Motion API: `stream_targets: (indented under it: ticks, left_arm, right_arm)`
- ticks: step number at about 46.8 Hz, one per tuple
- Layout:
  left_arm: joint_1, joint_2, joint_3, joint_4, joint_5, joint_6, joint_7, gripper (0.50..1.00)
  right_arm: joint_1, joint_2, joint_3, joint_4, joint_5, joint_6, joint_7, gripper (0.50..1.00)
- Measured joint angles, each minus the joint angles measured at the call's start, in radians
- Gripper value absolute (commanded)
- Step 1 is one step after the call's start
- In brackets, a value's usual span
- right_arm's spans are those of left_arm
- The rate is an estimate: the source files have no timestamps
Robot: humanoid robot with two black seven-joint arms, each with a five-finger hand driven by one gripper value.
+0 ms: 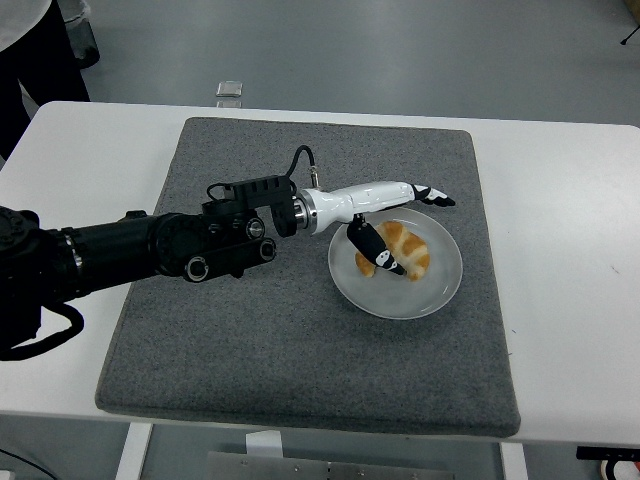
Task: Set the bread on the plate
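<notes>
A golden croissant-like bread (405, 250) lies on the light grey plate (440, 288) at the middle right of the grey mat. My left hand (400, 215) hovers over the plate's far-left side with its fingers spread and nothing in them. Its long fingers (432, 195) point right beyond the bread, and its thumb (368, 245) hangs down over the left part of the bread. My black left arm (150, 250) comes in from the left edge. The right arm does not show.
A grey mat (300, 330) covers most of the white table (570, 250). A small clear object (230, 90) sits at the table's far edge. A person in dark trousers (40, 50) stands at the top left corner.
</notes>
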Motion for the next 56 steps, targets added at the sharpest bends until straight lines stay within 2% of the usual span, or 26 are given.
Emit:
stream_targets:
  ticks: [6, 10, 18, 28, 37, 56]
  left_arm:
    - [-0.015, 0.026, -0.059, -0.005, -0.021, -0.019, 0.001, 0.992]
    - [-0.022, 0.061, -0.096, -0.032, -0.058, -0.055, 0.002, 0.990]
    - [-0.060, 0.181, -0.155, -0.114, -0.238, -0.136, 0.005, 0.992]
    - [-0.132, 0.315, -0.184, -0.137, -0.520, -0.202, 0.005, 0.990]
    - [-0.132, 0.397, -0.256, -0.135, -0.700, -0.220, 0.005, 0.990]
    - [-0.118, 0.450, -0.274, -0.126, -1.029, -0.218, 0.006, 0.990]
  right_arm:
    - [0.000, 0.000, 0.000, 0.000, 0.000, 0.000, 0.000, 0.930]
    - [0.000, 0.000, 0.000, 0.000, 0.000, 0.000, 0.000, 0.932]
    - [0.000, 0.000, 0.000, 0.000, 0.000, 0.000, 0.000, 0.932]
    - [0.000, 0.000, 0.000, 0.000, 0.000, 0.000, 0.000, 0.930]
    - [0.000, 0.000, 0.000, 0.000, 0.000, 0.000, 0.000, 0.930]
    - [0.000, 0.000, 0.000, 0.000, 0.000, 0.000, 0.000, 0.932]
